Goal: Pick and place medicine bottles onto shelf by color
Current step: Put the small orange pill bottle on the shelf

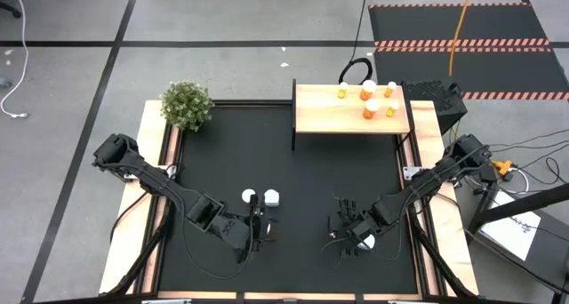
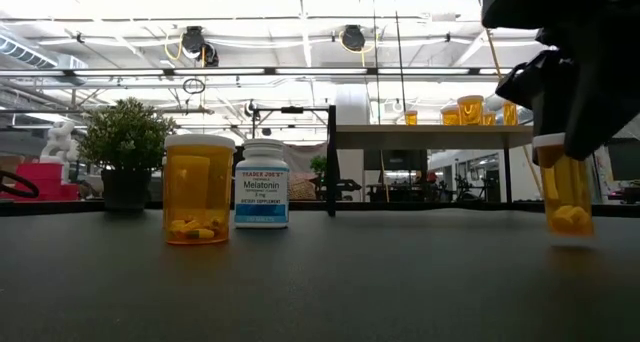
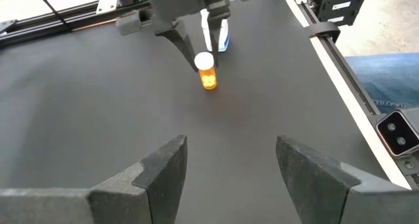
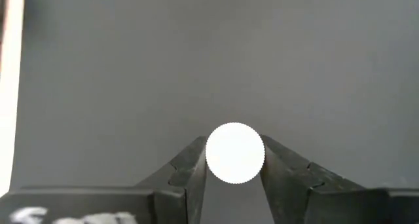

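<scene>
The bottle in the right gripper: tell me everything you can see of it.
The small amber bottle is clear orange plastic with a round white cap and yellow pills in its bottom. It is held slightly tilted just above the black mat, near the table's front edge, right of centre. The right gripper comes from above, one finger against each side of the cap. No label is visible.

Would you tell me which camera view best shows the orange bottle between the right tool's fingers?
The low view: the orange bottle shows side-on, pills inside, beneath the right tool. The right wrist view shows only its white cap, the left wrist view shows it small, and in the high view it is mostly hidden.
</scene>
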